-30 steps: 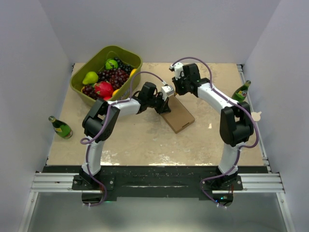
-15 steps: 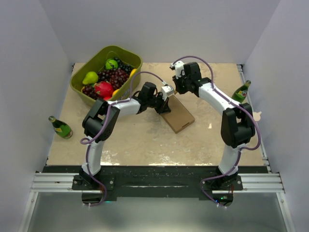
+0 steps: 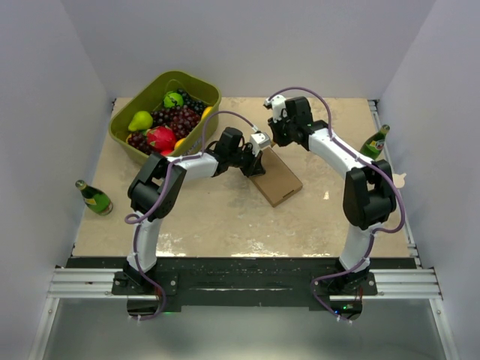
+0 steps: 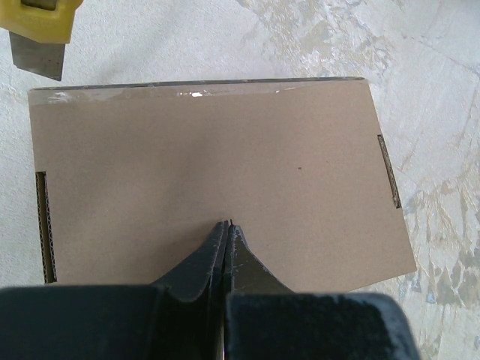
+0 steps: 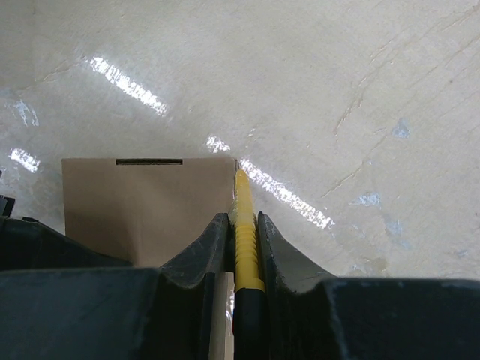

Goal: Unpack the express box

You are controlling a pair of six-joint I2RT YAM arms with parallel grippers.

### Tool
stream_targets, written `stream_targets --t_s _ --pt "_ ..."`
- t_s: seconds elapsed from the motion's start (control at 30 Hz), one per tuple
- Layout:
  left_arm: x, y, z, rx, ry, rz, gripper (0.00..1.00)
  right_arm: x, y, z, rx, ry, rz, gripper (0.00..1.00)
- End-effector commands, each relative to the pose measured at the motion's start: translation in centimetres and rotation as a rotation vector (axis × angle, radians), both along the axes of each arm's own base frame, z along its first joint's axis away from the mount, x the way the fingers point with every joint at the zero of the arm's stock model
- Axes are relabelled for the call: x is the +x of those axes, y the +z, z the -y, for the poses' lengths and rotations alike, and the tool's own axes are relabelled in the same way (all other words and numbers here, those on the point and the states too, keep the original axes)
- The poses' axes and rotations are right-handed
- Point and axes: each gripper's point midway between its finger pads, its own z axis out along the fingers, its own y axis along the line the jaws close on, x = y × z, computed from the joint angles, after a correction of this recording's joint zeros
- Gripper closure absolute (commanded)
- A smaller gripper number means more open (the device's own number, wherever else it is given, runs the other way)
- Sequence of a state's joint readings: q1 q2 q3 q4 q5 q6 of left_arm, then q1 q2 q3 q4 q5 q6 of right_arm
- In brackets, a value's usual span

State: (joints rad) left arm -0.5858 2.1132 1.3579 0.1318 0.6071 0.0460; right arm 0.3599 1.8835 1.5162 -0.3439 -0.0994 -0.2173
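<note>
Black left jaws are clenched tight on nothing, tips down on the express box (image 4: 217, 172) and seemingly touching its lid, though contact is hard to judge. The box lies flat and closed on the desk (image 4: 420, 67) beneath them. Just beyond, the right jaws grasp a yellow knife (image 5: 244, 214), its tip at the box's corner, just ahead of them.

Both arms reach inward, left tool (image 4: 226, 225) fully closed, right tool (image 5: 241, 217) clamped around a yellow cutter (image 5: 245, 241).
</note>
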Motion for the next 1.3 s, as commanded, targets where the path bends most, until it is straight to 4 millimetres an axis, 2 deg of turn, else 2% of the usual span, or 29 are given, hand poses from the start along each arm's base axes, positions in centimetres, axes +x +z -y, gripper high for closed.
stream_targets --t_s 0.0,0.13,0.37,0.77,0.97,1.27 --pt "-1.2 -3.8 -1.0 0.099 0.011 -0.060 1.00 0.3 1.8 -0.4 0.030 0.007 0.040 1.00" --pt "-1.2 -3.9 -0.9 0.101 0.009 -0.063 1.00 0.2 1.6 -0.6 0.032 0.012 0.029 1.00" --pt "-1.2 -3.8 -0.9 0.101 0.010 -0.061 1.00 -0.3 0.0 -0.6 0.021 0.013 -0.013 1.00" --pt "-1.1 -4.0 -0.9 0.101 0.011 -0.063 1.00 -1.3 -2.2 0.3 -0.022 0.009 -0.057 1.00" --pt "-0.2 -4.7 -1.5 0.139 0.062 -0.050 1.00 -3.1 -2.5 1.3 -0.053 0.009 -0.084 1.00" --pt "0.7 -5.8 -2.0 0.180 0.121 -0.047 1.00 -7.2 -3.9 3.0 -0.095 0.019 -0.149 1.00"
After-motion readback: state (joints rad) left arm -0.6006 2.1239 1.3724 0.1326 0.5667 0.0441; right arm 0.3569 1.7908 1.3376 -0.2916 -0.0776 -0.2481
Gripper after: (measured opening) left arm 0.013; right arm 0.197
